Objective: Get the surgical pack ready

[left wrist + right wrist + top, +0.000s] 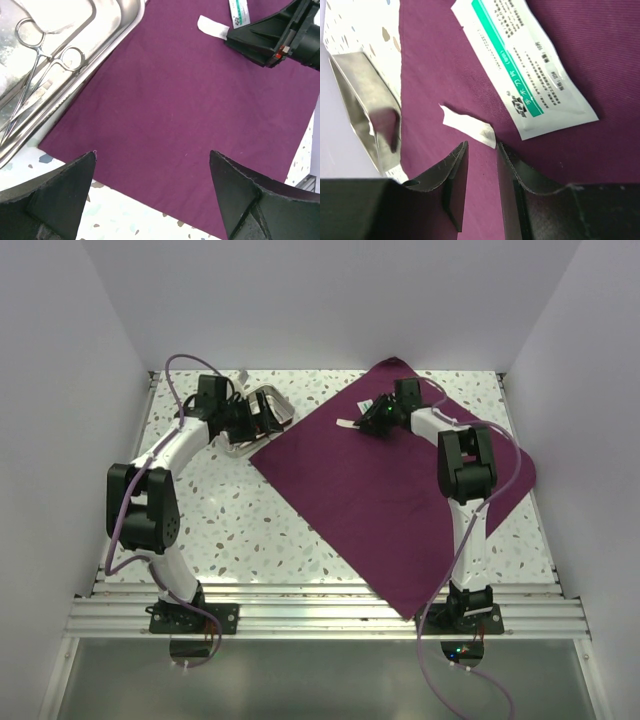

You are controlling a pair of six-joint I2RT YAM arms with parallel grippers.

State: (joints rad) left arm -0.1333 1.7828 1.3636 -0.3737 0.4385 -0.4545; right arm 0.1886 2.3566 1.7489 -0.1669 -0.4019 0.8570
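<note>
Top view: purple cloth [390, 500] lies cornerwise on the worktop [230, 530]; tray [275, 402] at its far-left edge.
Left wrist: left fingers [60, 195] spread wide, empty, over the cloth's edge; forceps [49, 60] in the tray beside.
Right wrist: right fingers [447, 175] barely parted, gripping nothing; paper strip [467, 125] ends at their tips, packet [530, 75] just beyond.

forceps [50, 57], maybe 2, in steel tray [116, 30]
</note>
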